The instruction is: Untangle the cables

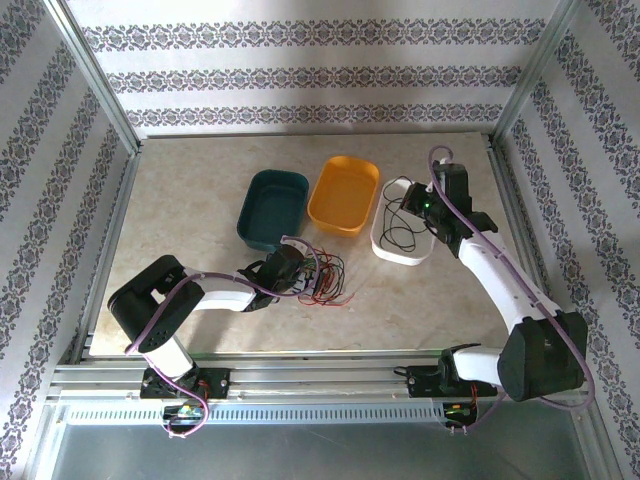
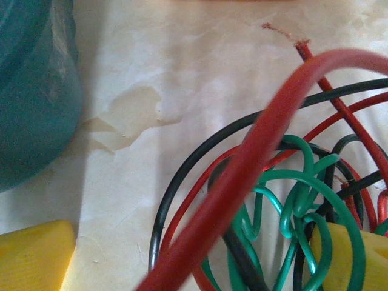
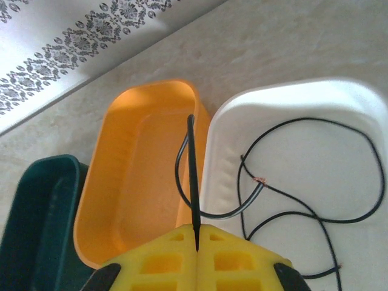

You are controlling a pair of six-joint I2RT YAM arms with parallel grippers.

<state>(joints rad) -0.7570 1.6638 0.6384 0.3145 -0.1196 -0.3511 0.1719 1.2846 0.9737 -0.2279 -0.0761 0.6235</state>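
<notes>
- Surface (image 1: 200, 190): three trays stand at the far centre: teal (image 1: 272, 208) on the left, orange (image 1: 344, 193) in the middle, white (image 1: 400, 252) on the right.
- Left end effector (image 2: 200, 267): jaws fully spread and gripping nothing, one finger on either side of the tangled cables (image 1: 325, 278), which lie near of the teal tray. Closing here would likely catch several strands and tighten the knot.
- Right end effector (image 3: 197, 242): clamped on a black cable (image 3: 194, 182) over the white tray, where the rest of it lies coiled. Withdrawing before release would likely drag it out.
</notes>
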